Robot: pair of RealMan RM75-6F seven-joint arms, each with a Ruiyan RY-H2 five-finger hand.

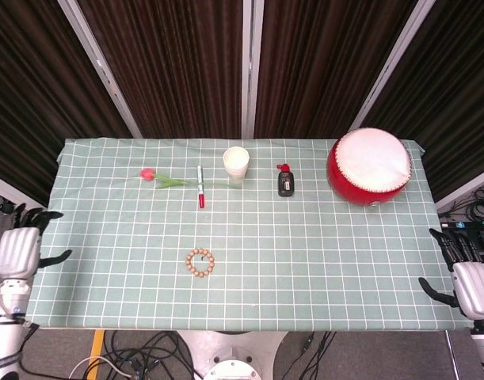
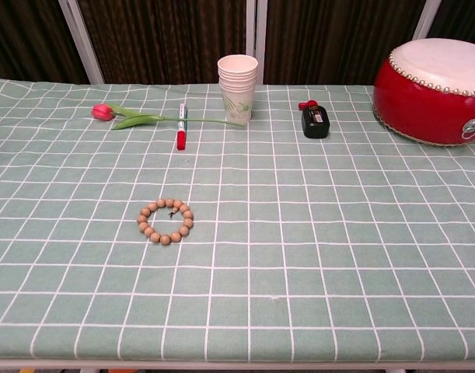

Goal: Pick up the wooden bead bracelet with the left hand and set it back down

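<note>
Left hand [image 1: 18, 252]: head view shows it off the left edge of the tabletop [image 1: 321, 261], well apart from the wooden bead bracelet [image 1: 200, 262], fingers spread, holding nothing. Right hand [image 1: 470, 283]: same view, off the right edge, far from the bracelet, fingers apart and empty.

Head view, remaining items, placed from the bracelet: bracelet lies flat as a closed ring on the green checked cloth, nothing touching it. Red marker [image 1: 200, 188] beyond it, toward the curtain; tulip [image 1: 157, 177] beyond and to the left; paper cups [image 1: 236, 164] beyond and slightly right; small black bottle [image 1: 286, 182] further right; red drum [image 1: 370, 166] far right, well apart.

Chest view: neither hand visible. Bracelet [image 2: 166, 221] rests alone in the near-left part of the cloth, marker [image 2: 181, 127] and tulip [image 2: 119, 116] behind it, cups [image 2: 238, 78] behind and right.

Progress, as a judgement: bracelet is down and the left hand is clear of it, so the task looks complete; nothing appears left to do.
</note>
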